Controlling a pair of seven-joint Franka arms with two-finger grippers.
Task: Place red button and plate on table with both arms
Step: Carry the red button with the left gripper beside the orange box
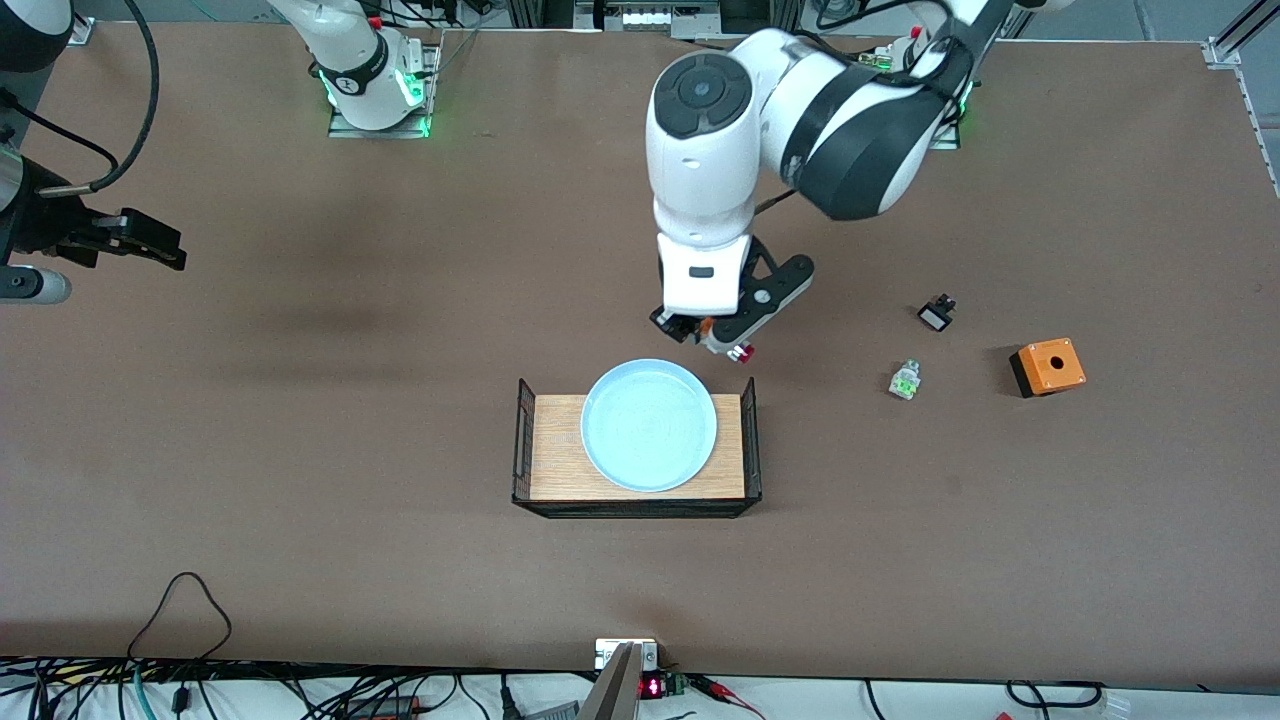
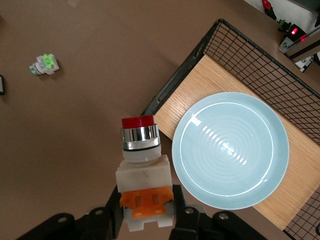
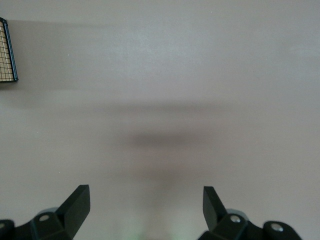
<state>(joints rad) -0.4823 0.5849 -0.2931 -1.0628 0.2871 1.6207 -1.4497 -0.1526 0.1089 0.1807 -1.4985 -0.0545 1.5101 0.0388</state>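
My left gripper (image 1: 716,336) is shut on the red button (image 1: 733,346), up in the air over the table (image 1: 300,480) beside a corner of the wooden tray. In the left wrist view the fingers (image 2: 112,212) clamp the red button (image 2: 143,162) at its orange block, and the dark red cap points away from them. The pale blue plate (image 1: 648,425) lies on the tray and also shows as the plate (image 2: 231,150) beside the held button. My right gripper (image 1: 160,250) waits open over bare table at the right arm's end, with nothing between its fingertips (image 3: 79,200).
The wooden tray (image 1: 556,470) has black wire ends. Toward the left arm's end lie a green-and-clear part (image 1: 905,380), a small black part (image 1: 936,314) and an orange box with a hole (image 1: 1047,366). Cables run along the table's front edge.
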